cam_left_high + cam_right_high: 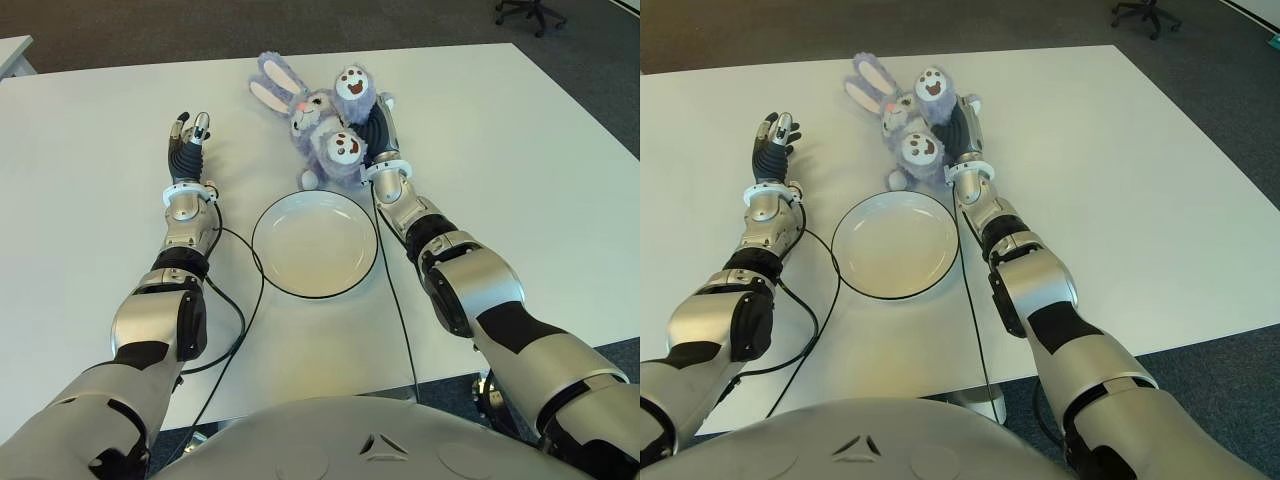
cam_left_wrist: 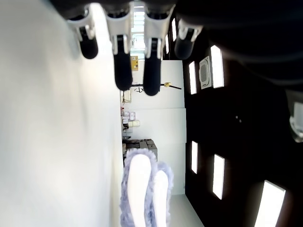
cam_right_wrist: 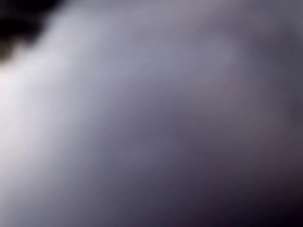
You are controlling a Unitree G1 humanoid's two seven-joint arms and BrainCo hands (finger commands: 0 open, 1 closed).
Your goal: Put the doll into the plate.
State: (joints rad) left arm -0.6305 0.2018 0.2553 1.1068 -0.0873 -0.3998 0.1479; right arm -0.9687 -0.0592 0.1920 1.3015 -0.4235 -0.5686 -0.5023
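Observation:
The doll (image 1: 318, 115) is a purple plush rabbit with long ears, lying on the white table (image 1: 500, 130) just beyond the plate (image 1: 315, 245). The plate is white, round, dark-rimmed and holds nothing. My right hand (image 1: 381, 125) is pressed into the doll's right side, between its two upturned feet, and the fur hides the front of the hand. Purple fur (image 3: 151, 113) fills the right wrist view. My left hand (image 1: 188, 135) shows left of the plate, fingers (image 2: 123, 61) stretched out straight and holding nothing. The doll's ears (image 2: 142, 189) show farther off in the left wrist view.
A black cable (image 1: 240, 300) runs along the table from my left arm, curving past the plate's left rim. A second cable (image 1: 400, 310) follows my right forearm. An office chair (image 1: 530, 12) stands on the dark floor beyond the table's far right corner.

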